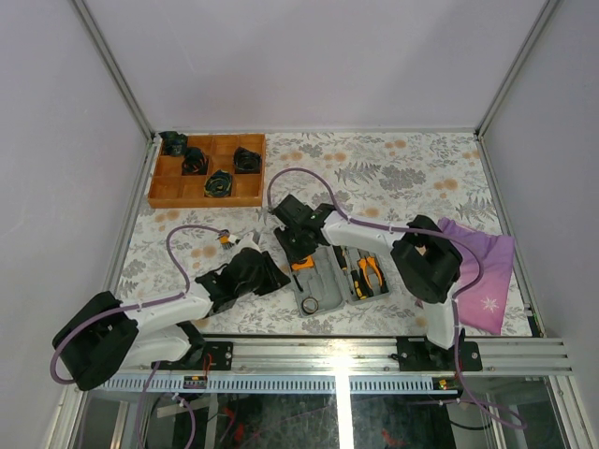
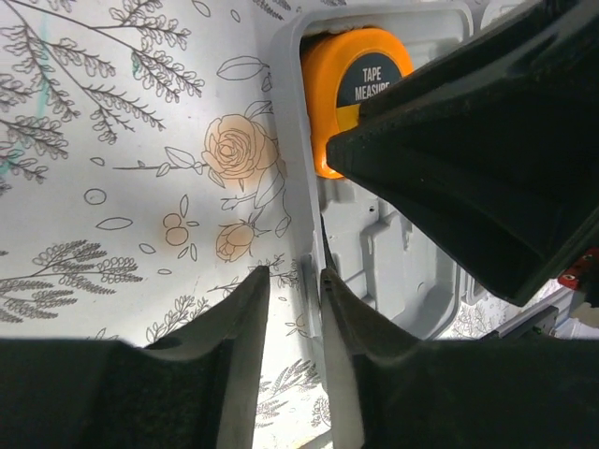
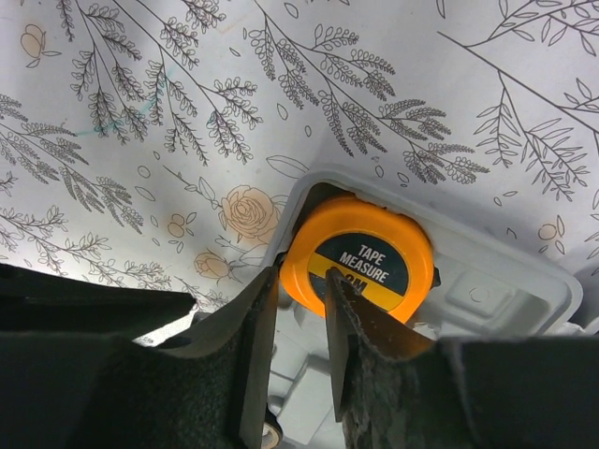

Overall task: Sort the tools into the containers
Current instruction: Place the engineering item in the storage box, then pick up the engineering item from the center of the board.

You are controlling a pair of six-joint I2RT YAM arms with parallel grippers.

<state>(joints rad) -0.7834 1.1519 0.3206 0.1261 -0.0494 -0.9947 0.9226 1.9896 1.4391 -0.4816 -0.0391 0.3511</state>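
Your tape measure (image 3: 360, 257) lies in the case's (image 3: 496, 281) corner recess. Your right gripper (image 3: 301, 276) hangs just over it, jaws slightly parted and empty. Your left gripper (image 2: 293, 273) straddles the case rim, nearly closed; you can't tell whether it grips.

We see the tape measure (image 3: 360, 254) in one corner of the case (image 1: 326, 276), pliers (image 1: 372, 273) in its right half, and a tray (image 1: 201, 202) far back on the left.

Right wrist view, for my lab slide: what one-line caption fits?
Right hand at the rim of the orange tape measure, seated in a corner of the grey case on floral cloth.
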